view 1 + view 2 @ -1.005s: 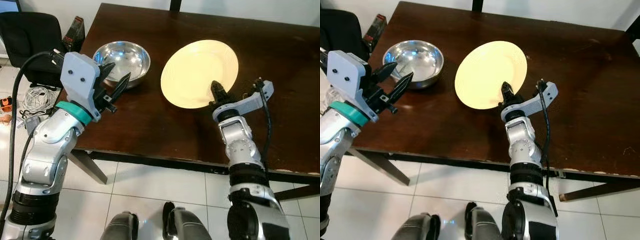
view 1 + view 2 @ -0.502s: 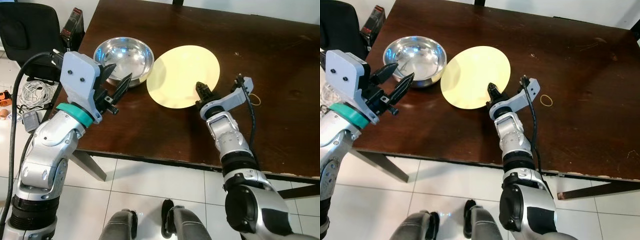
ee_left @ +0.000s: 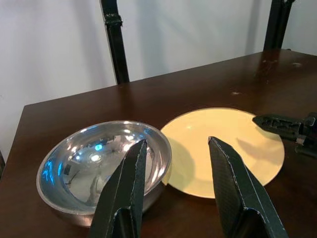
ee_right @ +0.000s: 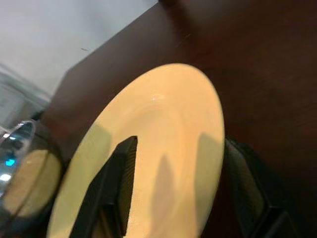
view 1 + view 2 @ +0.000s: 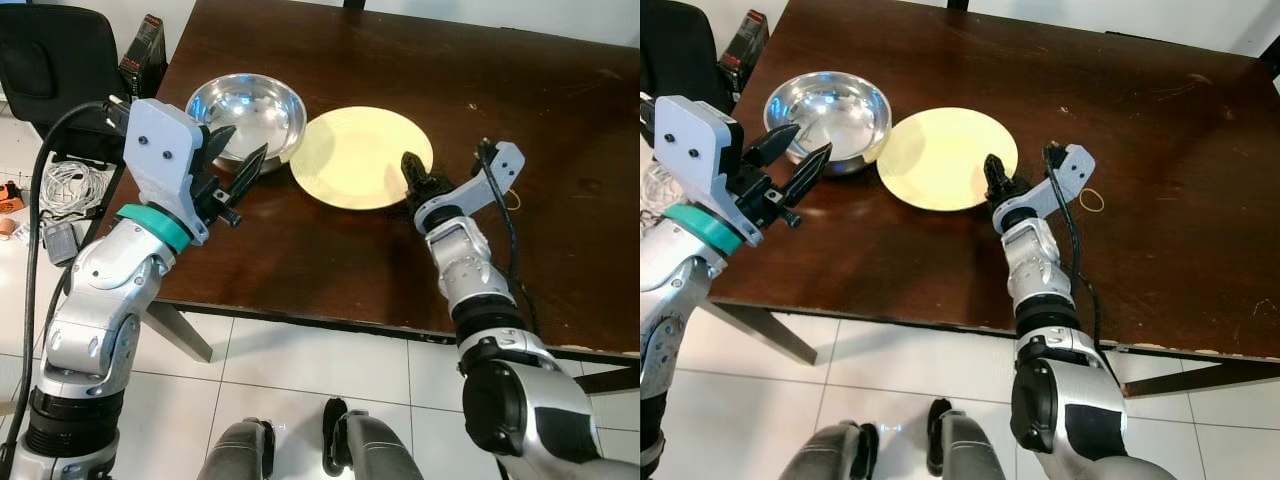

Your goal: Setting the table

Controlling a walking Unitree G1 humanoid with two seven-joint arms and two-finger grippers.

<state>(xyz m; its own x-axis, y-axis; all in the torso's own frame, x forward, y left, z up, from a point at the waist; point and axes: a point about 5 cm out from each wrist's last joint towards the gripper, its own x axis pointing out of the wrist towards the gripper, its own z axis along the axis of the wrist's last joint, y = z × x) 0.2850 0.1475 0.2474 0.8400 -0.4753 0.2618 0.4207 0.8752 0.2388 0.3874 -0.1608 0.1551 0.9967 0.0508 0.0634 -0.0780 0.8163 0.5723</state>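
A pale yellow plate (image 5: 355, 155) lies almost flat on the dark wooden table (image 5: 300, 260). Its left edge touches the rim of a shiny steel bowl (image 5: 245, 110). My right gripper (image 5: 411, 168) is at the plate's right rim. In the right wrist view one finger (image 4: 116, 183) rests over the plate (image 4: 163, 148) and the other finger (image 4: 247, 183) lies past its edge, so the jaws stand apart around the rim. My left gripper (image 5: 245, 142) hovers open just in front of the bowl (image 3: 94, 168), holding nothing.
A yellow rubber band (image 5: 1092, 200) lies on the table right of my right wrist. A black chair (image 5: 50, 60), a dark box (image 5: 148, 50) and a coil of white cable (image 5: 70, 195) are off the table's left edge. Tiled floor (image 5: 300, 370) lies below the near edge.
The plate came down from a steep tilt to nearly flat and shifted left against the bowl, carried by my right gripper. The left arm has held its place.
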